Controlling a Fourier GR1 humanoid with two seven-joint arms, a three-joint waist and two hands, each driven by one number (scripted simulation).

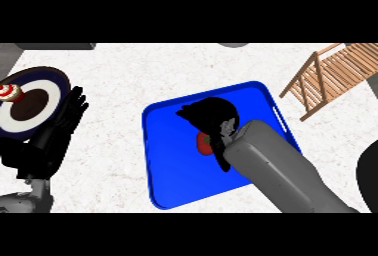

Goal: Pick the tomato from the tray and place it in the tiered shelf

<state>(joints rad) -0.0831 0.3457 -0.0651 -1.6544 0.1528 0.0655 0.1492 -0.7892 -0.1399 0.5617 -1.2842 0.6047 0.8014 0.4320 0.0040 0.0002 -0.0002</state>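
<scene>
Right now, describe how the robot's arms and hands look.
The right forearm is a thick, smooth, rounded grey shell ending in a black right hand. The left hand is black too, with slim fingers; the left forearm shows grey only near the lower edge. No cables or markings show.

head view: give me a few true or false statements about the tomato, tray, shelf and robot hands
1. The tomato shows within the blue tray, partly hidden under the right robot hand. True.
2. The tomato sits in the wooden tiered shelf. False: it is at the tray, and no tomato shows in the shelf.
3. The left robot hand reaches over the tray. False: it rests open beside the plate at the left.
4. The shelf stands apart from the tray, at the upper right. True.
</scene>
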